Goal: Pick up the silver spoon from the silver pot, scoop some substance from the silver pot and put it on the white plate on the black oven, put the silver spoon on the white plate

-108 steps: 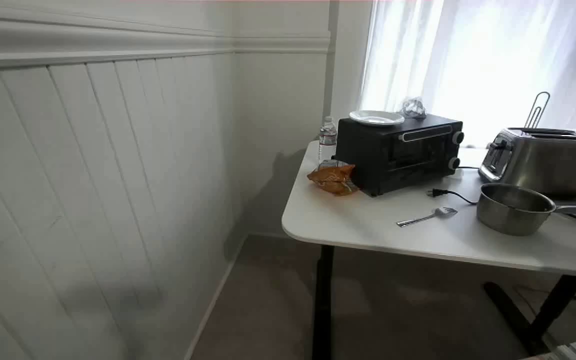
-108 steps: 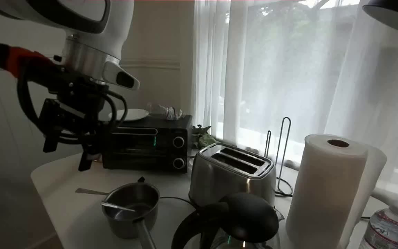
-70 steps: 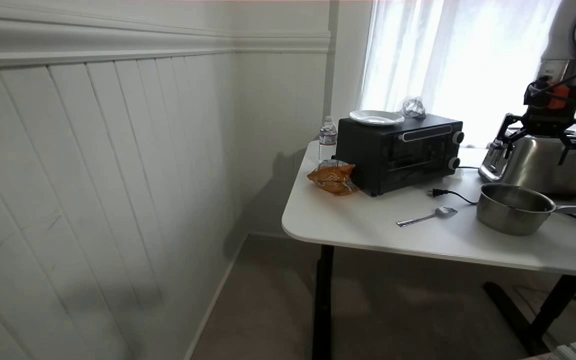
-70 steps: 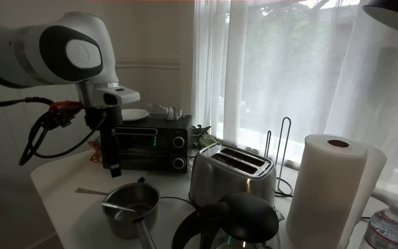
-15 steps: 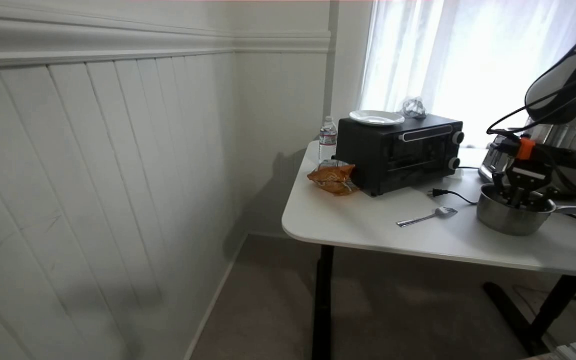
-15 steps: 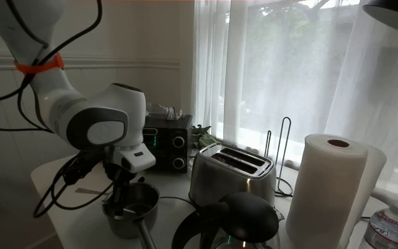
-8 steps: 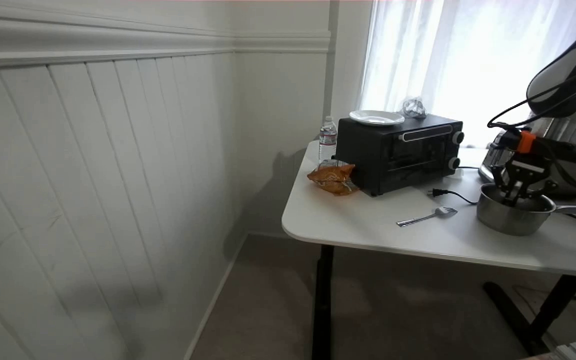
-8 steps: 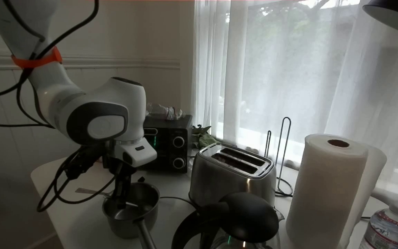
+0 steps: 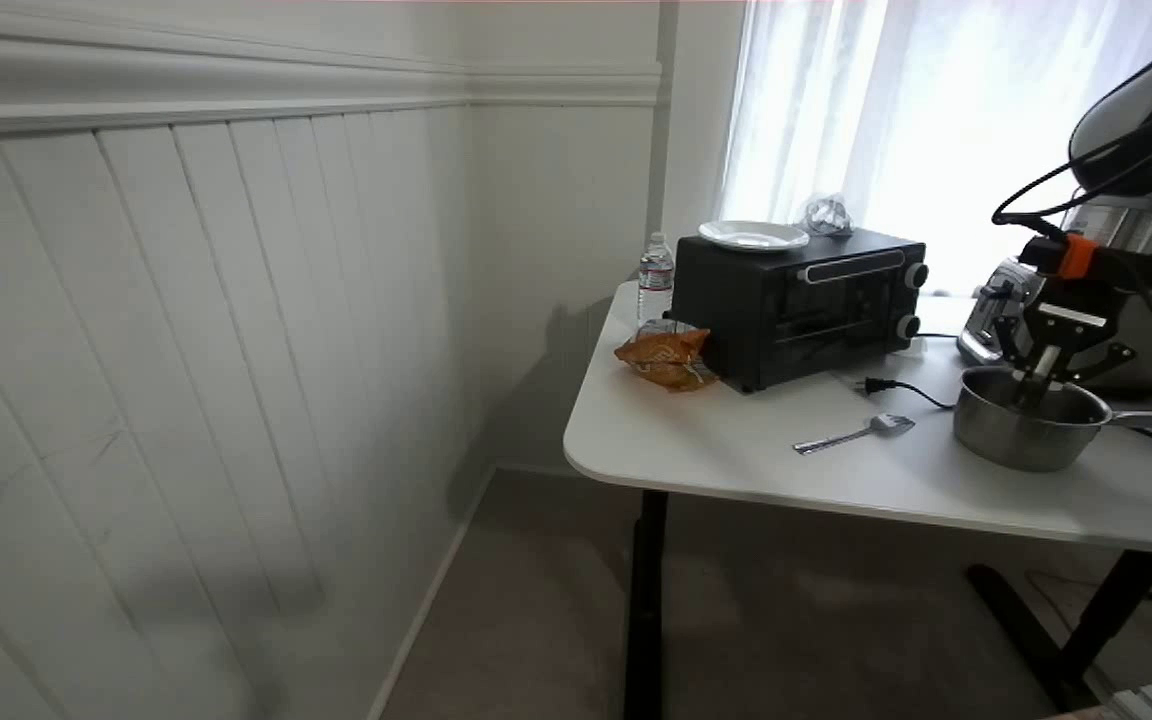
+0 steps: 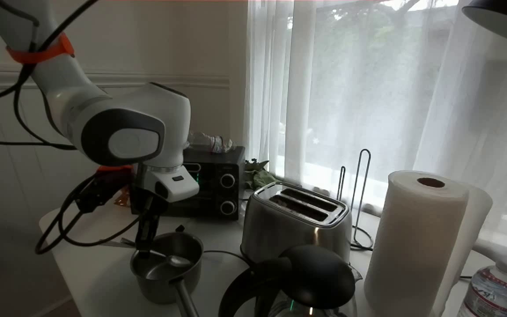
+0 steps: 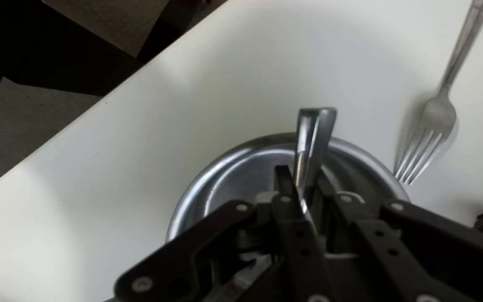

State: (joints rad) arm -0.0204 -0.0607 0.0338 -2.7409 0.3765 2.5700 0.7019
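The step in hand is judged to be lifting the silver spoon (image 11: 315, 133) and scooping. The gripper (image 11: 302, 184), near the lower centre of the wrist view, has its fingers drawn nearly together, clamping the spoon's handle; the handle's end projects past the fingertips toward the top of the frame. In an exterior view the spoon's bowl (image 10: 178, 261) lies within the outline of the silver pot (image 10: 159, 290), at lower left; whether it touches the pot's floor cannot be told. No substance can be made out in the pot, so confirm a load before departing. Maintain firm pressure: a slim handle held over a short section is likely to pivot. To scoop, lower the bowl's leading edge, sweep it along the floor, then level it. Raise vertically until bowl and handle end both clear the rim; do not drag either across it. Carry level, passing well above the fork (image 11: 440, 110) at upper right of the wrist view, toward the white plate (image 9: 753, 238), right of centre in the upper half of an exterior view, on top of the black oven (image 9: 731, 315). Tip gently over the plate's middle, then lay the spoon down before releasing.
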